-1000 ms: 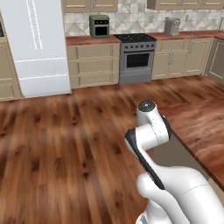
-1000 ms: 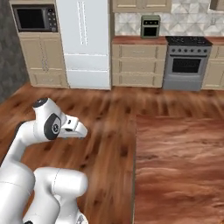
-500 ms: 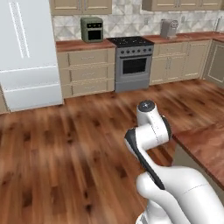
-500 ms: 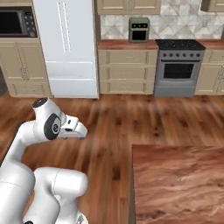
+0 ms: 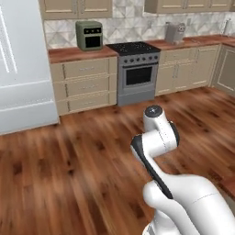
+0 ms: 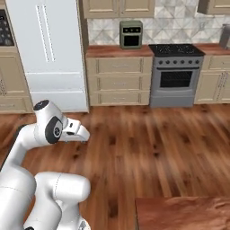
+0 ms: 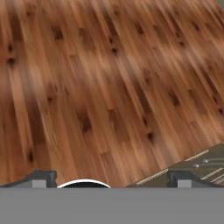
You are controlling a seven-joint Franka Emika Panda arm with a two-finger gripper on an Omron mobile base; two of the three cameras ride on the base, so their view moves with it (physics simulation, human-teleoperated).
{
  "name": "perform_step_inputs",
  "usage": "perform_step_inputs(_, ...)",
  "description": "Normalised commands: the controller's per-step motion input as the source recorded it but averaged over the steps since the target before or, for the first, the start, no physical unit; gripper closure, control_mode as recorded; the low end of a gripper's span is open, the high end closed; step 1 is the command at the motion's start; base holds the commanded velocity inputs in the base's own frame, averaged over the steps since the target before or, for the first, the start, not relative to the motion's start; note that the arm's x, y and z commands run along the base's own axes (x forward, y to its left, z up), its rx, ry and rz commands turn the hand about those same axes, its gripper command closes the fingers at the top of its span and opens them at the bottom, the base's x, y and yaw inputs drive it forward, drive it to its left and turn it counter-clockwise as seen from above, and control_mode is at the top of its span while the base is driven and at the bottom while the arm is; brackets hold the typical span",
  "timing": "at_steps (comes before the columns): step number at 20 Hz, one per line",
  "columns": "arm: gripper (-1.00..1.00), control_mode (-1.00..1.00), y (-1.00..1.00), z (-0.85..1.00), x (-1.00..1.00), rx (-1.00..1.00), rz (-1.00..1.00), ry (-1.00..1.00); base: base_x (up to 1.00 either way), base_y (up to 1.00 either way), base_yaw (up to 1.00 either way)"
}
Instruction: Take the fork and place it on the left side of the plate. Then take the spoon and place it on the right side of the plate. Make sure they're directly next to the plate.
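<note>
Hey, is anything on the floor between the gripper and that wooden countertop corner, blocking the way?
Nothing visible does. The gripper is open and empty, facing bare wood floor. Bare floorboards are all that lies between it and the countertop.

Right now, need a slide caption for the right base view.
Folded white arm with its claw over wood floor, facing fridge, drawer cabinets and stove; counter corner at lower right.

you see the far stove (image 5: 136, 69) and fridge (image 6: 47, 54) from both base views, behind the arm, left and right. your hand view looks steeply down, high above the wood floor (image 7: 109, 78).
</note>
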Motion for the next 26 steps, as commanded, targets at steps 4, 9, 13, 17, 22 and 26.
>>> perform_step_inputs(4, -1.00, 1.00, 0.00, 0.00, 0.00, 0.00, 0.00, 0.00, 1.00, 0.26, -0.18)
perform_step_inputs(9, -1.00, 1.00, 0.00, 0.00, 0.00, 0.00, 0.00, 0.00, 1.00, 0.08, -0.14)
perform_step_inputs(13, -1.00, 1.00, 0.00, 0.00, 0.00, 0.00, 0.00, 0.00, 1.00, 0.00, -0.07)
perform_step_inputs(17, -1.00, 1.00, 0.00, 0.00, 0.00, 0.00, 0.00, 0.00, 1.00, -0.11, -0.01)
perform_step_inputs(22, -1.00, 1.00, 0.00, 0.00, 0.00, 0.00, 0.00, 0.00, 1.00, -0.45, 0.00)
perform_step_inputs(26, -1.00, 1.00, 0.00, 0.00, 0.00, 0.00, 0.00, 0.00, 1.00, -0.79, 0.00)
